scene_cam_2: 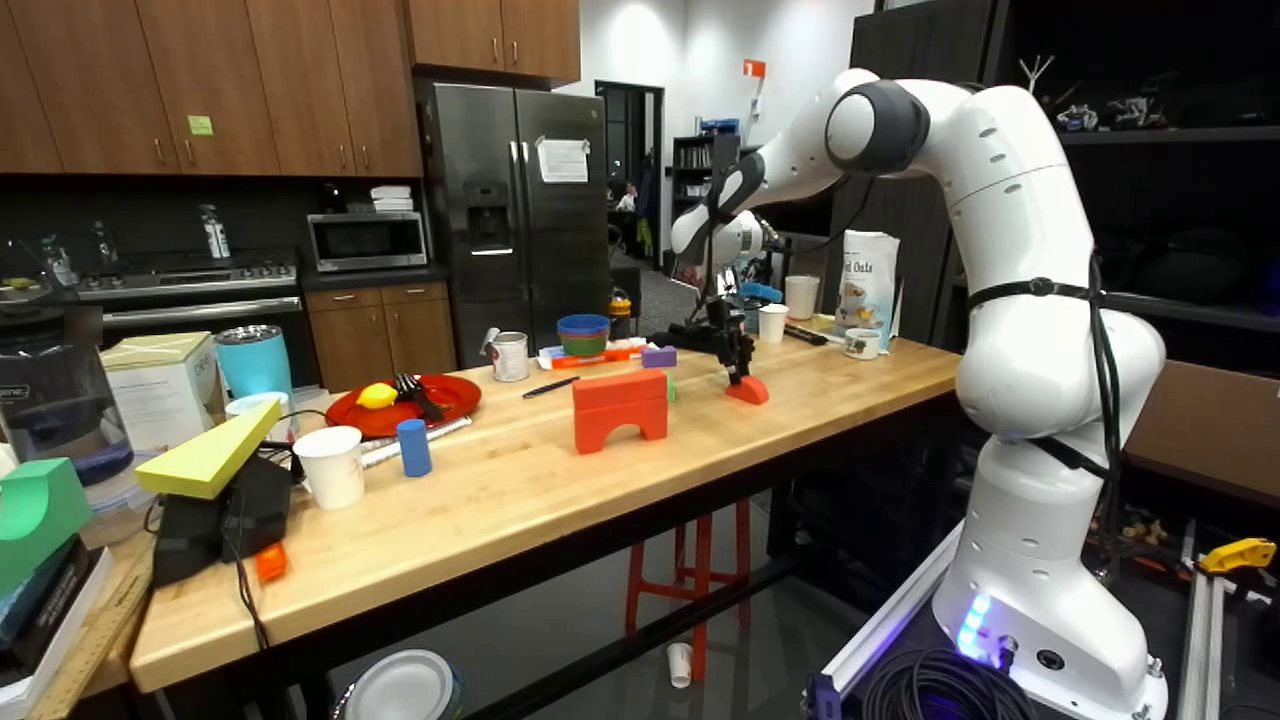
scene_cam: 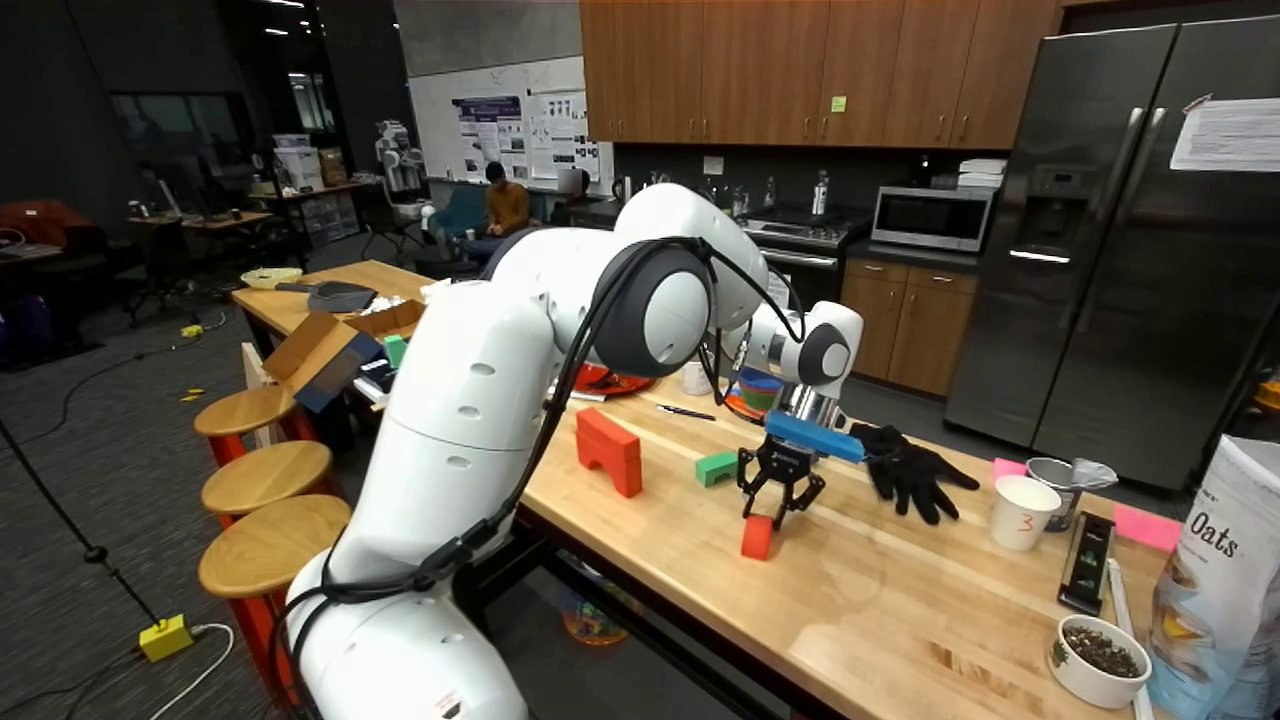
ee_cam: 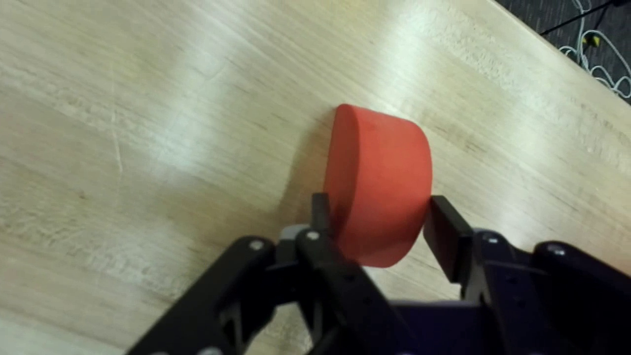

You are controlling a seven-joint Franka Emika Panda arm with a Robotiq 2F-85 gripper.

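Across both exterior views runs the table (scene_cam_2: 520, 485), a red arch (scene_cam_2: 620, 402) standing mid-frame, unseen in the wrist view, where, just right of centre, the fingers (ee_cam: 448, 236) pinch a red block (ee_cam: 389, 172), one against each side!

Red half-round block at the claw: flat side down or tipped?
Flat side down: in an exterior view the red half-round block rests on the tabletop, curve up.

Brown wall cabinets (scene_cam: 760, 70) | dark fridge (scene_cam: 1115, 260) | grey carpet (scene_cam: 140, 480) | round wooden stools (scene_cam: 265, 475)
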